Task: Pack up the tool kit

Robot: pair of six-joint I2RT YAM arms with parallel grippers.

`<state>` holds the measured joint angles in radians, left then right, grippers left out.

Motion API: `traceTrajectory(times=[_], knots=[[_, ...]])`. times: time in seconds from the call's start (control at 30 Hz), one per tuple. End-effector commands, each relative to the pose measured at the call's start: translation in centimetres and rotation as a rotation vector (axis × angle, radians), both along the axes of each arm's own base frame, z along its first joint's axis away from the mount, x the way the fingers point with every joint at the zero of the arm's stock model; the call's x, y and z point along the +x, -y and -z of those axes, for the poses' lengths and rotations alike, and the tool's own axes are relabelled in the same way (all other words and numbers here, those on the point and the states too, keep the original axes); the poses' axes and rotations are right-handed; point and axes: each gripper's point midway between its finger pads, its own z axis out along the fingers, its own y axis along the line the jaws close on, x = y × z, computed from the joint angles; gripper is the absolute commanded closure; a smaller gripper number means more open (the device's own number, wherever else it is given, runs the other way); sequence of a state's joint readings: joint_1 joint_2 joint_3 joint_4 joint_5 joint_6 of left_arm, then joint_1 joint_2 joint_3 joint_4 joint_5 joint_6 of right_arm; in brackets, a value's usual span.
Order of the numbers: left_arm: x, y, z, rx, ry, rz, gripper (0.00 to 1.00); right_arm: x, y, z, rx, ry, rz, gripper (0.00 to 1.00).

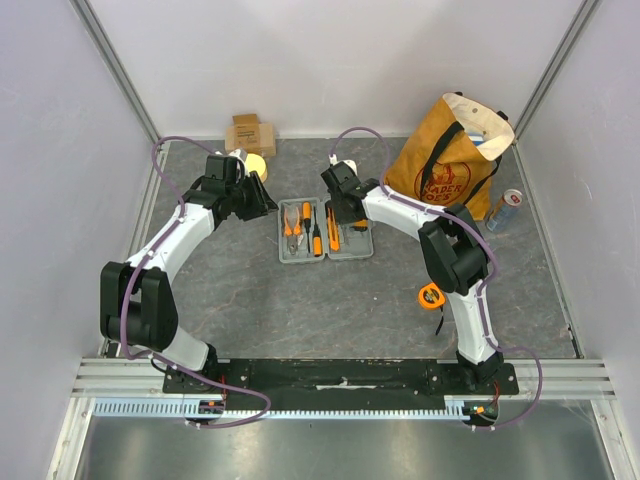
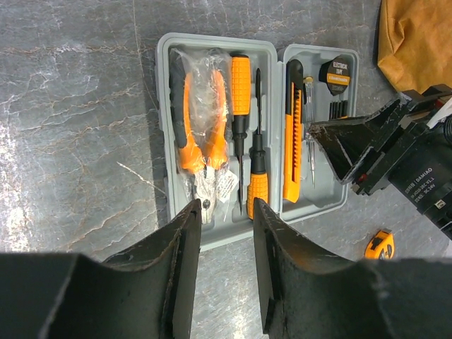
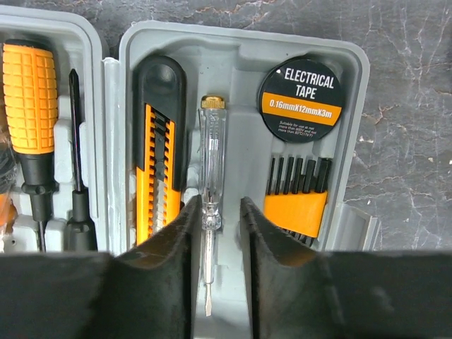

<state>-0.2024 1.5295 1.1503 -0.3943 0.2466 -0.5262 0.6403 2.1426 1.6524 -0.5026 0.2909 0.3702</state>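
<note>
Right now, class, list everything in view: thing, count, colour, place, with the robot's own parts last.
case: 1, grey, open flat mid-table
pliers: 1 pair, orange-black, case's left half
screwdrivers: 2, orange-black, left half
knife: 1, orange-black, right half
tester: 1, clear, right half
tape roll: 1, black, right half
bits: 1 set, black, right half
tape measure: 1, orange, by right arm
bag: 1, orange-brown, far right
can: 1, silver, beside bag
box: 1, tan, far edge
round thing: 1, yellow, behind left arm
left tool: 1, black, open, beside case
right tool: 1, black, open, over tester
</note>
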Motion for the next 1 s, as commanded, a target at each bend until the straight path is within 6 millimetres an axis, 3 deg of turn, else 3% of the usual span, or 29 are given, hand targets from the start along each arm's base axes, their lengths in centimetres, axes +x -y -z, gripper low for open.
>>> traceTrajectory(times=[0.0,0.17,0.5,0.97], knots=[[0.0,0.2,-0.7,-0.031,0.014,0.002,0.59,1.1,-0.9,-4.3,0.061,0.084,0.013,0.71],[-0.2,0.3,-0.7,-0.031,0.014,0.008,0.59,0.5,-1.0,-2.8,0.055,0.044,-0.008,0.83],[-0.3,0.4,-0.3,-0.036,0.000,0.011,0.59,-1.5,-1.1,0.2,0.048,-0.062,-0.054,0.90],[-0.8,0.6,0.4,-0.045,-0.023,0.021,0.60,-6.0,1.2,8.1,-0.063,-0.299,-0.037,0.97]])
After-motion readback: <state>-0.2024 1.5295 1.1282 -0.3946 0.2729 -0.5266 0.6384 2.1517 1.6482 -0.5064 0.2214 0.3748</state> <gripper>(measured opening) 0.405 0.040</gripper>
